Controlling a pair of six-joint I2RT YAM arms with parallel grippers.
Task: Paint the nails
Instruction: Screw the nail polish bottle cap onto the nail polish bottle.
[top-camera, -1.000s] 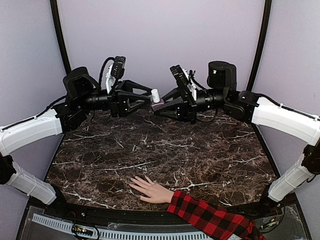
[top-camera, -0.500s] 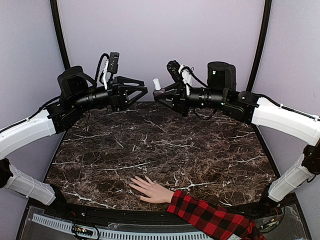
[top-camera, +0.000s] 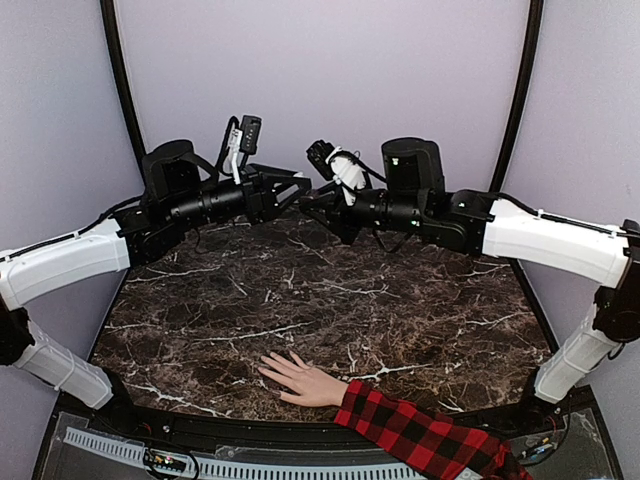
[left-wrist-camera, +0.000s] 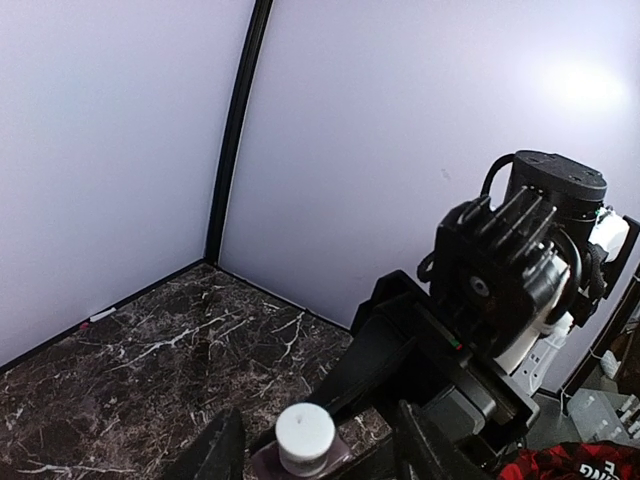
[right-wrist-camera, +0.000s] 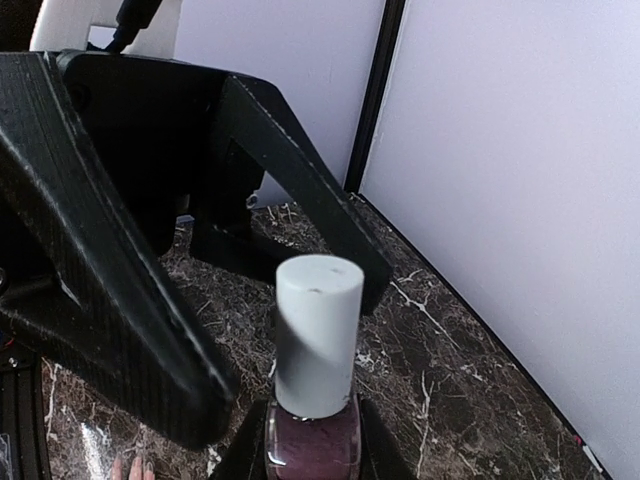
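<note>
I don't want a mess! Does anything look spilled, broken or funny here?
Nothing stands out. The polish bottle is capped and held in the right pincer, the left pincer is open around its white cap, and the hand lies flat on the marble table. No spill shows.

Pale lilac walls (top-camera: 320, 80), dark marble table (top-camera: 330, 310)

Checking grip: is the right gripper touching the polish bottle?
Touching. Right wrist view shows the right gripper clamping the polish bottle between its jaws.
</note>
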